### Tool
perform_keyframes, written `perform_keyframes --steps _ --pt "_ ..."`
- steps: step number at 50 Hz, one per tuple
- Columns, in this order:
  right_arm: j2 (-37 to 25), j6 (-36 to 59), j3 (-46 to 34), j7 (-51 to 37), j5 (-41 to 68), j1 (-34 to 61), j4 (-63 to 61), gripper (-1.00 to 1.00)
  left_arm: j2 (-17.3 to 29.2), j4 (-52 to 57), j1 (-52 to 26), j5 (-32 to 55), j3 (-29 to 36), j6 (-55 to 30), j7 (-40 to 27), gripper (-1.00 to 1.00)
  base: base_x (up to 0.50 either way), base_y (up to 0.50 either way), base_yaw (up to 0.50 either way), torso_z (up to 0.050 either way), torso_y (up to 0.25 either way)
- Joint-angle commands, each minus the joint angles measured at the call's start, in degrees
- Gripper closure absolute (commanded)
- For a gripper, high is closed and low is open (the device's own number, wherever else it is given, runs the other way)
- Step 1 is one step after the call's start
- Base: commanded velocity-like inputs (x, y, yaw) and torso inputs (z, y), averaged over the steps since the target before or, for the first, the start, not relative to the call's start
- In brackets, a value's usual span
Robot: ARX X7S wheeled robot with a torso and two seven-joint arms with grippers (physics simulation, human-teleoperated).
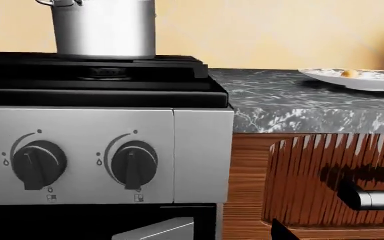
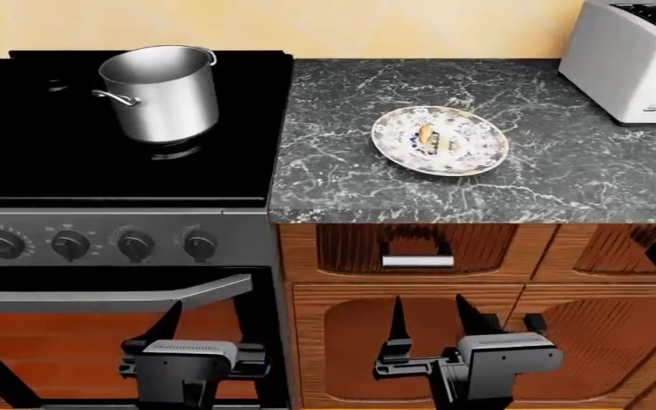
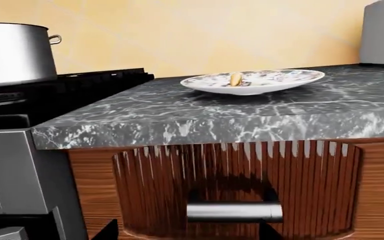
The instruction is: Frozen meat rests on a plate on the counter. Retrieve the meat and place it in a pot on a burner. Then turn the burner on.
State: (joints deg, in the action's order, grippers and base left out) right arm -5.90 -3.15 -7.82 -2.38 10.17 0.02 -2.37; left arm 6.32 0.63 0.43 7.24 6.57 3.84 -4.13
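Note:
The steel pot [image 2: 160, 94] stands on a back burner [image 2: 175, 152] of the black stove. The floral plate [image 2: 440, 141] lies on the dark marble counter [image 2: 340, 171], with the small pale meat [image 2: 429, 137] on it. Both grippers hang low in front of the cabinets, well below the counter. My left gripper [image 2: 206, 320] is open and empty before the oven door; one fingertip [image 1: 280, 233] shows in the left wrist view. My right gripper [image 2: 433, 320] is open and empty below the drawer. In the right wrist view [image 3: 187, 231] it faces the plate [image 3: 253, 81] and meat [image 3: 235, 79].
Several black control knobs [image 2: 134, 245] line the stove front; two show in the left wrist view [image 1: 133, 165]. A white toaster [image 2: 635, 60] stands at the counter's back right. A drawer handle [image 2: 417, 260] and the oven door handle [image 2: 112, 297] are near the grippers.

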Motion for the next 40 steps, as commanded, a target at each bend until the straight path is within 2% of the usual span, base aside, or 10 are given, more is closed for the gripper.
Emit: perform_keyframes --steps 1,8,15,25,31,34,35,37,39,40 --pt "-0.76 -0.22 -0.85 -1.09 0.02 0.04 -0.08 -1.0 0.57 -0.43 -0.06 0.83 0.7 0.05 -0.56 -1.0 0.0 -0.5 0.0 0.05 0.0" --pt "-1.02 1.62 -1.31 -2.92 -1.12 1.08 -0.05 -1.0 0.68 -0.97 -0.84 0.44 1.31 -1.23 -1.6 -1.0 0.0 -0.06 0.0 0.043 0.0" --pt "-2.26 15.87 -1.54 -5.63 0.46 1.95 -11.11 -1.0 2.03 7.76 -2.45 -2.17 3.62 -17.05 -3.93 -1.0 0.0 0.0 0.0 0.0 0.0" --pt "-4.04 51.07 2.89 -9.73 17.81 12.05 -38.67 -1.0 5.02 34.78 -11.88 7.07 0.11 -54.81 -2.33 -1.0 0.0 0.0 0.0 0.0 0.0" --pt "-1.71 76.16 14.07 -16.38 36.59 27.26 -47.58 -1.0 5.12 49.95 -25.44 16.32 -6.41 -81.53 -1.1 -1.0 0.0 0.0 0.0 0.0 0.0" --pt "1.92 92.56 24.69 -23.48 50.72 39.93 -48.1 -1.0 3.13 54.84 -33.99 22.23 -12.35 -93.77 -1.28 -1.0 0.0 0.0 0.0 0.0 0.0" --pt "0.48 93.04 25.45 -30.59 59.32 42.94 -45.23 -1.0 4.45 53.54 -35.59 30.15 -14.41 -93.82 -6.32 -1.0 0.0 0.0 0.0 0.0 0.0" --pt "-2.84 92.64 24.5 -46.11 76.51 49.64 -38.73 -1.0 9.14 48.33 -41.66 47.34 -18.95 -93.8 -23.51 -1.0 0.0 0.0 0.0 0.0 0.0" --pt "-5.21 90.83 21.9 -54.52 85.56 54.28 -34.45 -1.0 12.18 43.85 -47.88 64.53 -19.66 -93.45 -40.7 -1.0 0.0 0.0 0.0 0.0 0.0" --pt "-6.01 89.97 20.84 -56.75 87.88 55.79 -33.13 -1.0 13.16 42.55 -49.87 73.13 -19.15 -92.89 -45.88 -1.0 0.0 0.0 0.0 0.0 0.0"
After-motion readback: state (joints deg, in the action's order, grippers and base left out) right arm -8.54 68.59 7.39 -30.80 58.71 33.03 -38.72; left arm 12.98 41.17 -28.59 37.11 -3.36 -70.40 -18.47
